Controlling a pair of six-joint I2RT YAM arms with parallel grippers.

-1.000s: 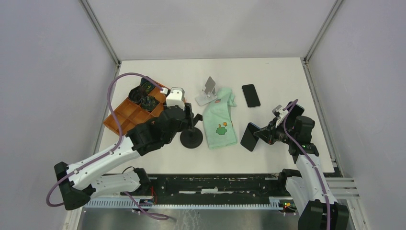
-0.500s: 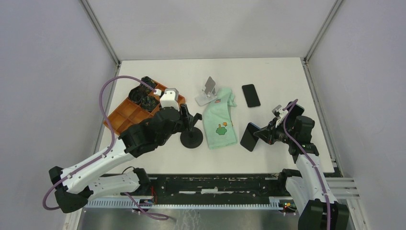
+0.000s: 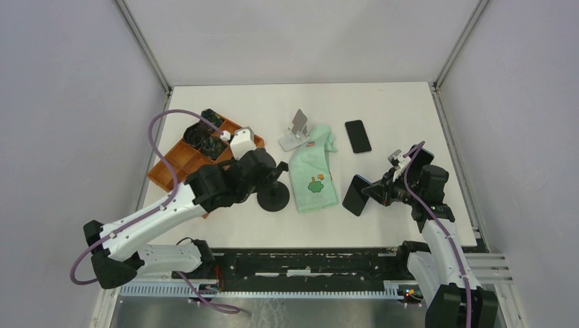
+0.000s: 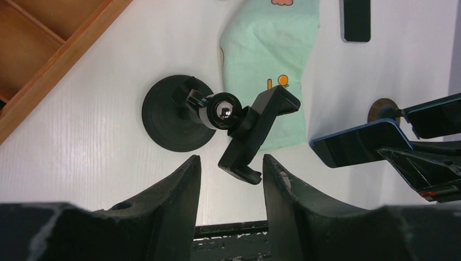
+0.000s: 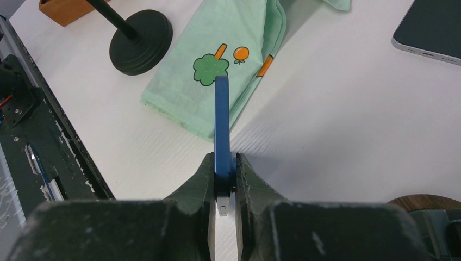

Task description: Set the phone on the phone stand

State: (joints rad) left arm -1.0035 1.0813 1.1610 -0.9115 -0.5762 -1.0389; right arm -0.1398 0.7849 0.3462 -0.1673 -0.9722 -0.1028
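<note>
Right tool (image 5: 223,182) is clenched on the bottom edge of the blue phone (image 5: 222,119), holding it on edge up off the desk (image 3: 382,102), near right. So the phone isn't on the phone stand (image 4: 176,117) yet. The stand is well to its left, a black round base with a stalk, a shiny ball joint and a black cradle (image 4: 261,122) tilted off to one side.

Between the two lies a mint green cloth (image 3: 314,174) with a little cartoon tree on it, flat on the desk. Far of that there's a silver folding stand (image 3: 298,128), and a second phone (image 3: 358,136) lies face up off to the right of it. An orange tray (image 3: 179,164) with black bits in its far compartments sits far left, just behind the left arm.

Left tool (image 4: 231,174) hangs over the stand, fingers apart, with the cradle's lower end in the gap. I can't tell if either finger actually touches it. That arm reaches in low from the near left, and the right arm is bent with its wrist pointing left.

Compared with a second ago, the left arm has shifted a bit and its wrist sits slightly nearer. The right arm, phone and stand base haven't budged.
</note>
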